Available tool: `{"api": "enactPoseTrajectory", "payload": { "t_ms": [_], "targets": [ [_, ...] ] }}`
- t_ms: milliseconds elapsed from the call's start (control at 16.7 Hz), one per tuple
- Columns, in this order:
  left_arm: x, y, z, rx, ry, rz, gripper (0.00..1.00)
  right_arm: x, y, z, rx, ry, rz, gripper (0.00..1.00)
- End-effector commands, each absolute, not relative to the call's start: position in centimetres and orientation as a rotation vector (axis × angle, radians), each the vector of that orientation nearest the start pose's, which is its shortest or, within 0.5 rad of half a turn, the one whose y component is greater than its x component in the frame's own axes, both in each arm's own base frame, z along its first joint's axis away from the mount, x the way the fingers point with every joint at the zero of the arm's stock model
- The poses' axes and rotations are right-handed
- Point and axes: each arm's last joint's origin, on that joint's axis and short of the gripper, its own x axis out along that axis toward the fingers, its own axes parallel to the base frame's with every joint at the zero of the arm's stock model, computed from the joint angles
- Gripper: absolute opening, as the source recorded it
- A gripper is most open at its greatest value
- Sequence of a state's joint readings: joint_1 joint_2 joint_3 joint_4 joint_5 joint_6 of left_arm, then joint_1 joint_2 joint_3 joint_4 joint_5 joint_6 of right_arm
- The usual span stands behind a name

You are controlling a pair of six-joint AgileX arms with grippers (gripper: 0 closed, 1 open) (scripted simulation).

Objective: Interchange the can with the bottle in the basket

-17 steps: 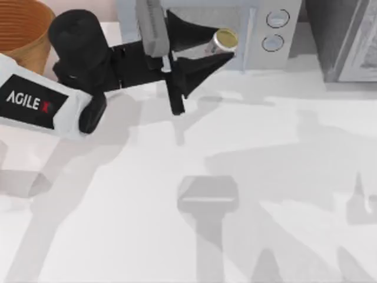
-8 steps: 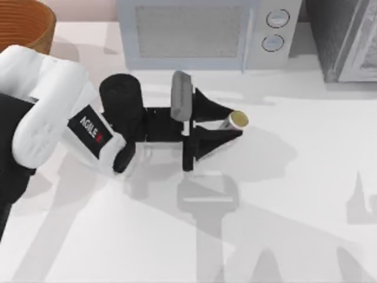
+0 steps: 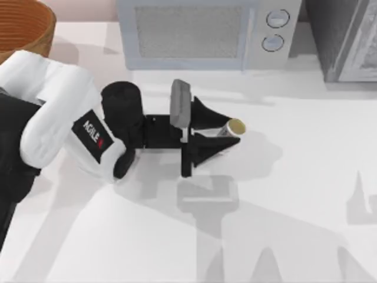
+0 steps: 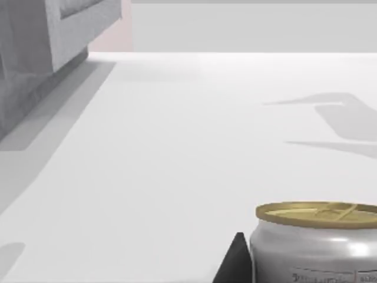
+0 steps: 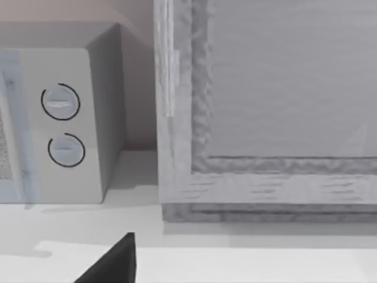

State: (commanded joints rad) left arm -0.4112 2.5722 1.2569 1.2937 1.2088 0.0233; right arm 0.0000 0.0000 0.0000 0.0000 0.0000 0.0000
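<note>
One arm is doing the work: the left gripper (image 3: 227, 134) is holding in its two fingers the can (image 3: 234, 127) near the table's (image 3: 283, 236) centre, in front of the microwave (image 3: 200, 32). A second ago it was carrying the can up against the microwave door; half a second ago it was already lowering it toward the open table, and it is now settling slightly leftward. By this judgement, the can is being staged outside the basket (image 3: 23, 26), which is sitting at the 10 o'clock corner. In the left wrist view the can (image 4: 315, 242) is appearing upright, silver-white with a dull gold lid. Right gripper fingers: cannot tell.
</note>
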Motion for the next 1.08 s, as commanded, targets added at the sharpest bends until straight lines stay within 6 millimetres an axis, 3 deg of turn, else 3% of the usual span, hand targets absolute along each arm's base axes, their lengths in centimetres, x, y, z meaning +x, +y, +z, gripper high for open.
{"api": "enactPoseTrajectory", "payload": {
  "t_ms": [780, 1080],
  "targets": [
    [40.02, -20.09, 1.8, 0.0, 0.0, -1.591, 0.98, 10.57, -0.12, 16.0, 0.0, 0.0, 0.0, 1.0],
    [40.02, -20.09, 1.8, 0.0, 0.0, -1.591, 1.0, 10.57, -0.12, 16.0, 0.0, 0.0, 0.0, 1.0]
  ]
}}
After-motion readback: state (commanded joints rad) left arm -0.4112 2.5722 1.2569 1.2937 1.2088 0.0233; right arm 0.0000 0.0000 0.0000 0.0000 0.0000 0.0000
